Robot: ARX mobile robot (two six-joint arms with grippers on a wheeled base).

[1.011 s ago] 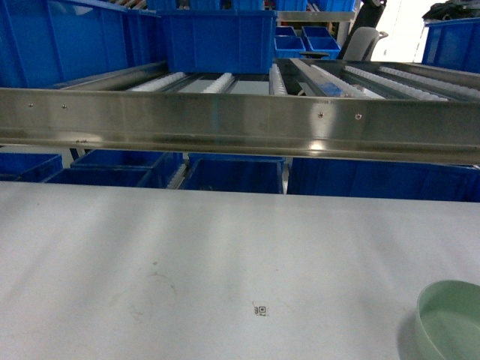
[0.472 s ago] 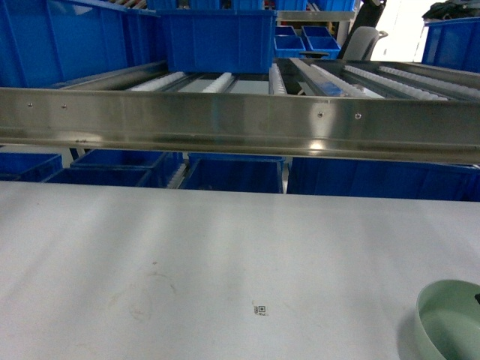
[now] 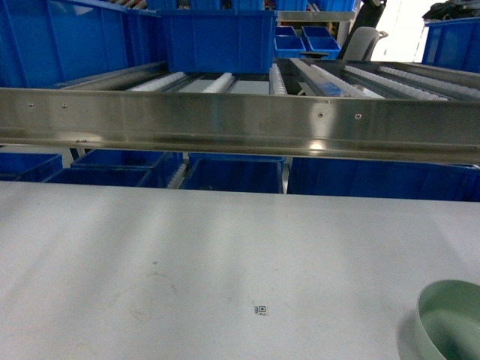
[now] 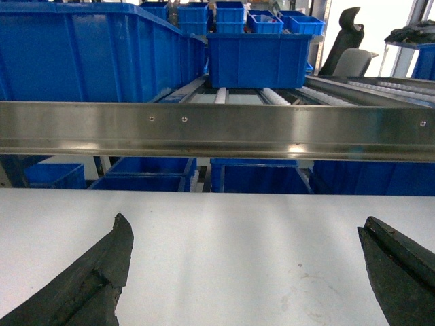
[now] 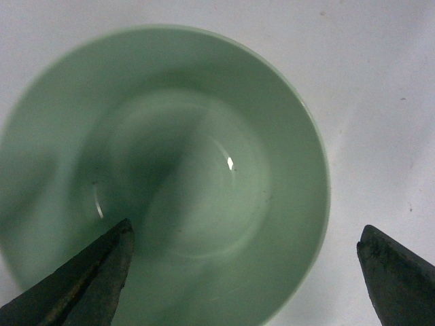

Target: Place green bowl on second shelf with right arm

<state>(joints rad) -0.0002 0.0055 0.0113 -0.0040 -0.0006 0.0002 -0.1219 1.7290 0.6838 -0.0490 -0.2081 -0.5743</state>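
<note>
We've got a pale grey table (image 3: 187, 247) fronting a steel roller rack (image 3: 240, 120) stacked with blue crates (image 3: 217, 37). Our right pincer (image 5: 245, 272) hangs wide open, gripping nothing, straight over the green bowl (image 5: 170, 170) below it. The left pincer (image 4: 245, 272) is spread too, empty.

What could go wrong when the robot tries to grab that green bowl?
1. The right gripper is open above the green bowl, one finger over its inside and one outside. The bowl looks glossy, so a pinch on the rim might slip.
2. In the head view the bowl sits at the table's near right corner, so a nudge could push it off.
3. The steel front rail of the second shelf stands between bowl and shelf; a low lift could bump it.
</note>
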